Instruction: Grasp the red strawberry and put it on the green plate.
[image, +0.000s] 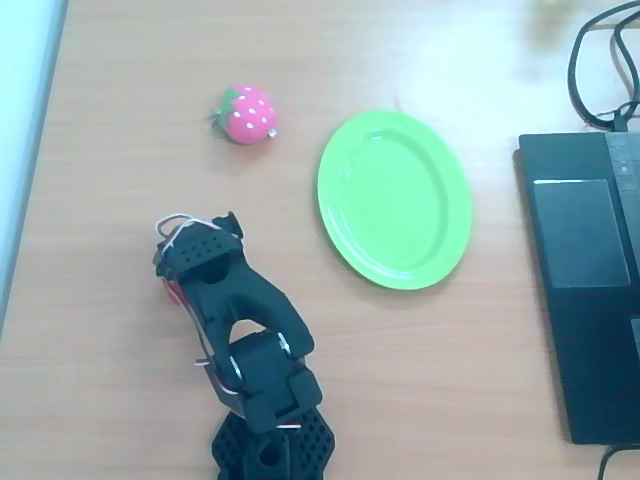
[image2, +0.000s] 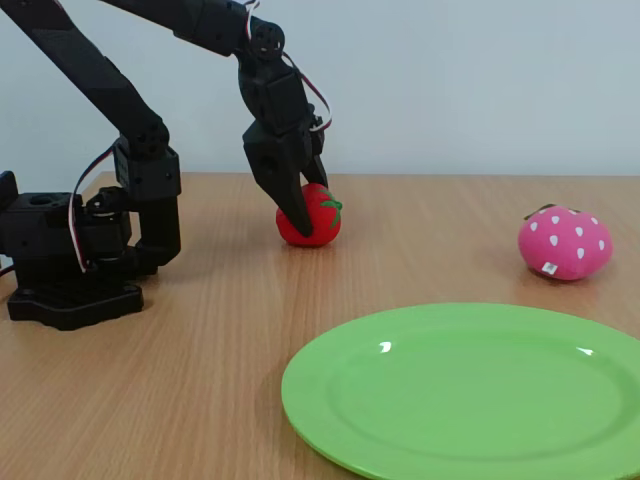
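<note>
We're seeing glossy plastic on the green plate (image2: 470, 400), matt black plastic on the gripper (image2: 305, 215), wood-grain table (image2: 200, 400), soft-looking pink strawberry (image2: 563, 243).

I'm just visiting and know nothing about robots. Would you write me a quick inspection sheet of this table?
Surface: light wooden table, bare in the middle.
Job's things: red strawberry on the table, apart from the bare green plate.
Clutter: pink strawberry with white dots; dark laptop at the overhead view's right edge.
Grippers: black gripper down around the red strawberry; contact unclear.
Cables: black cable by the laptop; thin wires along the arm.
Surroundings: plain pale wall.
</note>
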